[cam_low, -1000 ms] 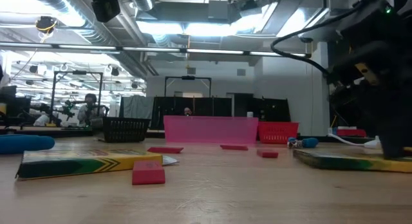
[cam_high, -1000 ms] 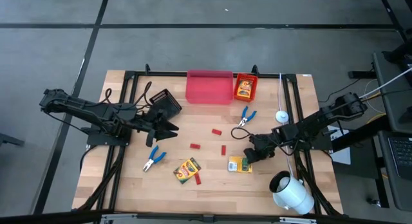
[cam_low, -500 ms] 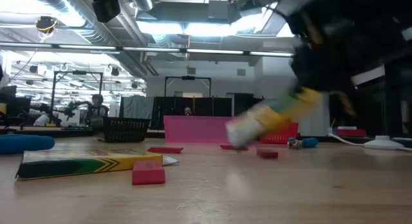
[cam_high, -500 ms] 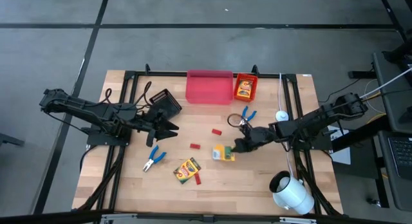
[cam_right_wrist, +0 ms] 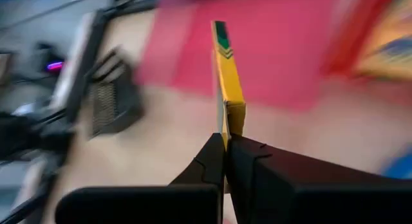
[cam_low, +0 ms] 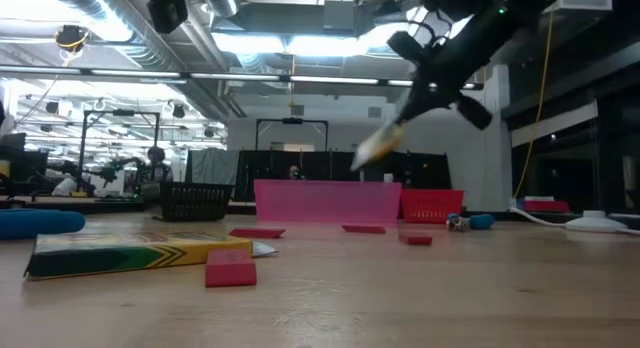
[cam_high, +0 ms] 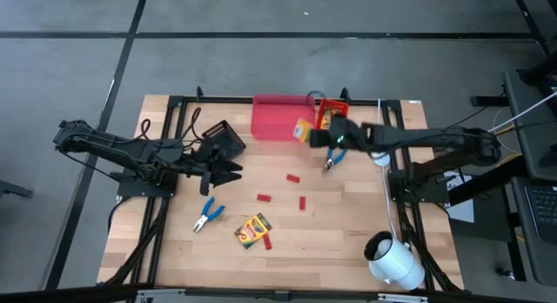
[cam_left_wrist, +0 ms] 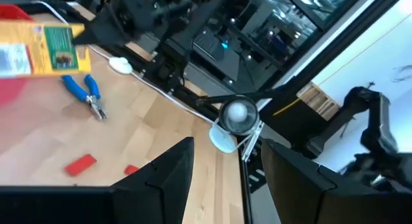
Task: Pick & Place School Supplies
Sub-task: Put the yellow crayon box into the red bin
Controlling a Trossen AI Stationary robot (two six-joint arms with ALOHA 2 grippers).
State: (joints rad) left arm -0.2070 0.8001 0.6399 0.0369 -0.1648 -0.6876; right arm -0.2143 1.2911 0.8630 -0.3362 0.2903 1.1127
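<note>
Crayon box [cam_high: 303, 130] is pinched edge-on in the right end effector [cam_right_wrist: 226, 141], airborne near the orange bin [cam_high: 332, 117]; center it over the bin before releasing.

Pale wood-grain table [cam_high: 348, 242], translucent pink plastic bin [cam_high: 280, 120], black mesh bin [cam_high: 223, 138].

Right claw [cam_high: 324, 135] raised, seemingly clamped; left claw [cam_high: 233, 171] open, higher.
</note>
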